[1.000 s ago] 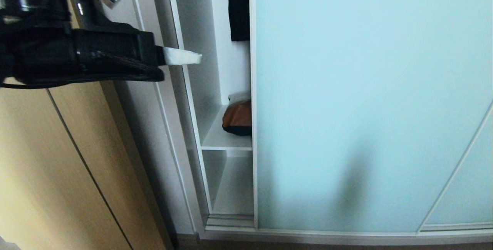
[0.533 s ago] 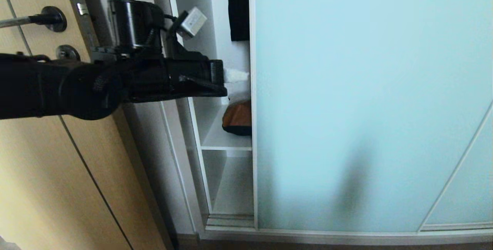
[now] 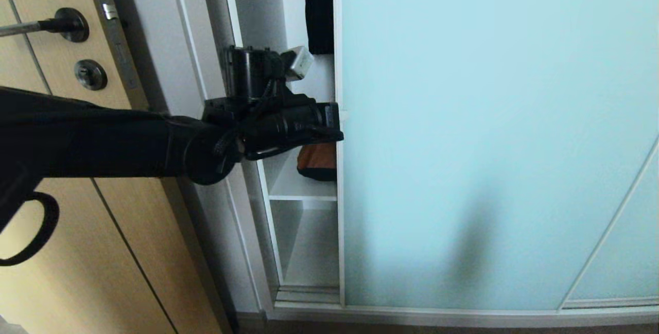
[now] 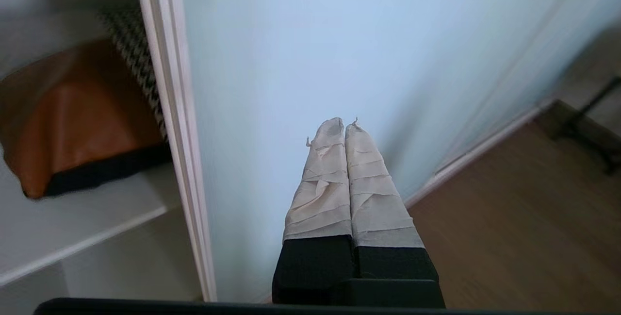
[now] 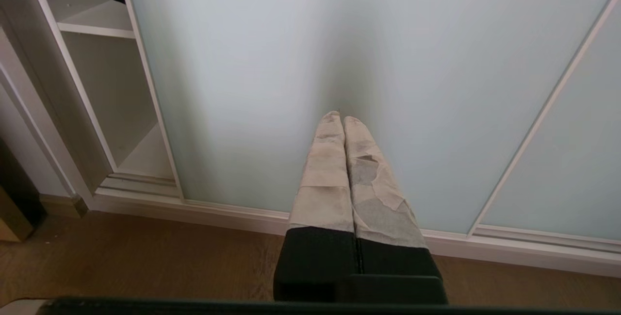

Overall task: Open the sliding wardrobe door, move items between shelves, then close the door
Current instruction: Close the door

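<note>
Pressed together and holding nothing, both grippers' taped jaws: I have the left gripper (image 4: 345,125) at the frosted pale blue-green sliding wardrobe door (image 3: 489,133), by its silver-white frame edge. That door screens most of the tan-brown leather and houndstooth cushion (image 4: 77,116) lying on the white shelf (image 3: 298,182). A light wood door (image 3: 56,251) stands left. My left arm reaches level across the narrow opening; the right gripper (image 5: 343,118) hangs low before the glass.
</note>
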{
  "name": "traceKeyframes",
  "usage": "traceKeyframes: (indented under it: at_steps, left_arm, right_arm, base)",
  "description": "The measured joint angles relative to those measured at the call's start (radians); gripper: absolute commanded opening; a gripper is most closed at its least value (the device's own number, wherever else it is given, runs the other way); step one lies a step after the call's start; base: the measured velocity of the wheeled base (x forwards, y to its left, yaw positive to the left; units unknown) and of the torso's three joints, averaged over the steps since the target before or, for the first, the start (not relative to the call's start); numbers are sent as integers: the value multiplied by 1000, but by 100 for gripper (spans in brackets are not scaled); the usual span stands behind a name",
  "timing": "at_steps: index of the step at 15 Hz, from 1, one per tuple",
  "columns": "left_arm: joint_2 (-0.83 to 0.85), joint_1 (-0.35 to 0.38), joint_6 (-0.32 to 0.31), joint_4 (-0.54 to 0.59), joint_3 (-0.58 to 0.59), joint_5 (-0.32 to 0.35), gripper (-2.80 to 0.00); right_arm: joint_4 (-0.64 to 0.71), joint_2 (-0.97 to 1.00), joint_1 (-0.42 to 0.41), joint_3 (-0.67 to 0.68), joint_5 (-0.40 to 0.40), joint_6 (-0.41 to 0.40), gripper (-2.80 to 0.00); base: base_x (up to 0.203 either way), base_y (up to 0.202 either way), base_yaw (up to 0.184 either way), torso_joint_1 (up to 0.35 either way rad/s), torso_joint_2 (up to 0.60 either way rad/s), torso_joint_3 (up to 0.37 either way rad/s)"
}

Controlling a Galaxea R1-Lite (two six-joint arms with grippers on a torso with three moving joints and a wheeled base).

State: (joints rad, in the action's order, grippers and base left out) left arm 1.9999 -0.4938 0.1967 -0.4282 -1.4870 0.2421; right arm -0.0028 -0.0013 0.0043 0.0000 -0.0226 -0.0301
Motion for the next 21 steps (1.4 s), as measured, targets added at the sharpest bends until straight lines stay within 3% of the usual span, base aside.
traceKeyframes:
  at_steps: [6, 21]
  left_arm:
    - [120, -28, 104, -3, -155, -160, -280]
    - [218, -46, 133, -6, -218, -162, -280]
  right_arm:
    - [0, 0, 0, 0, 0, 0, -280]
    - [0, 0, 0, 0, 0, 0, -280]
  base:
    - [0, 0, 0, 0, 0, 0]
    - [0, 0, 0, 0, 0, 0]
